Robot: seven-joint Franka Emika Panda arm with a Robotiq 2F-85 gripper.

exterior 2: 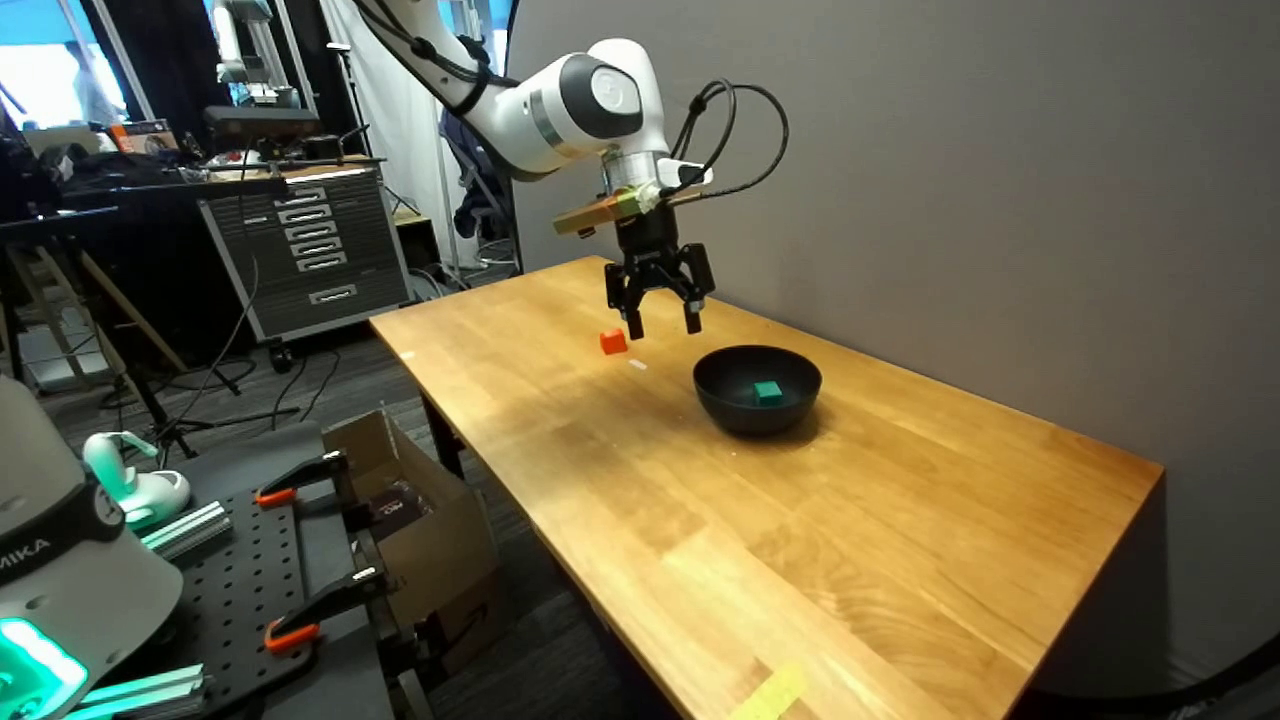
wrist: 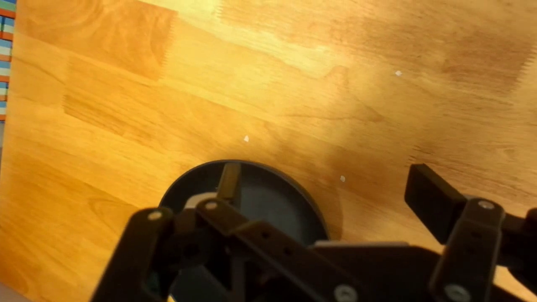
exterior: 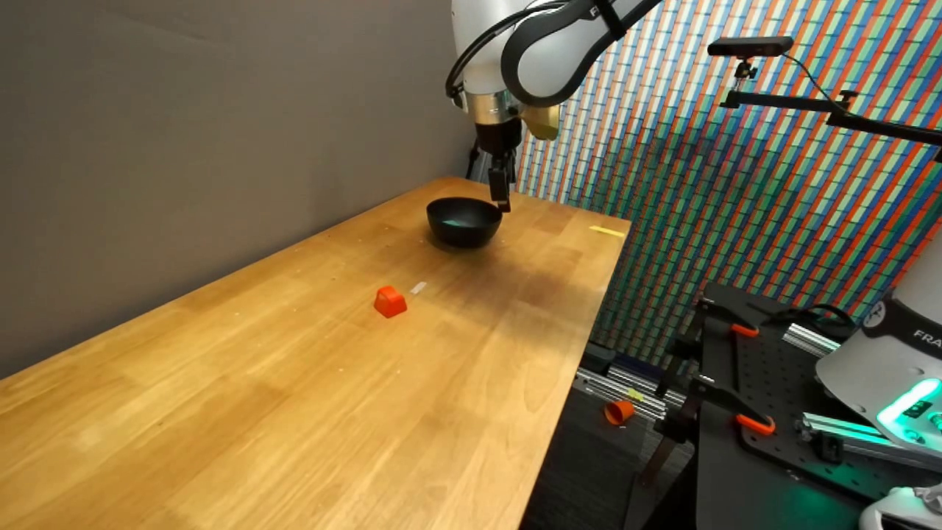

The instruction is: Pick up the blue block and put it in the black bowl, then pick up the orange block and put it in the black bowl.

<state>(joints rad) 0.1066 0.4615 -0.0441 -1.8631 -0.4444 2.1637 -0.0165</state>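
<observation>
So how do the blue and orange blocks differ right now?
Color: the blue block looks teal-green; the orange block is bright red-orange.
Place: the blue block lies inside the black bowl; the orange block sits on the wooden table, apart from the bowl.
Shared: both are far smaller than the bowl, and the open gripper holds neither.

Below the pincer (exterior 2: 664,329), the upright black bowl (exterior 2: 730,412) holds the teal block (exterior 2: 767,393); the red-orange block (exterior 2: 613,342) lies farther off.
</observation>
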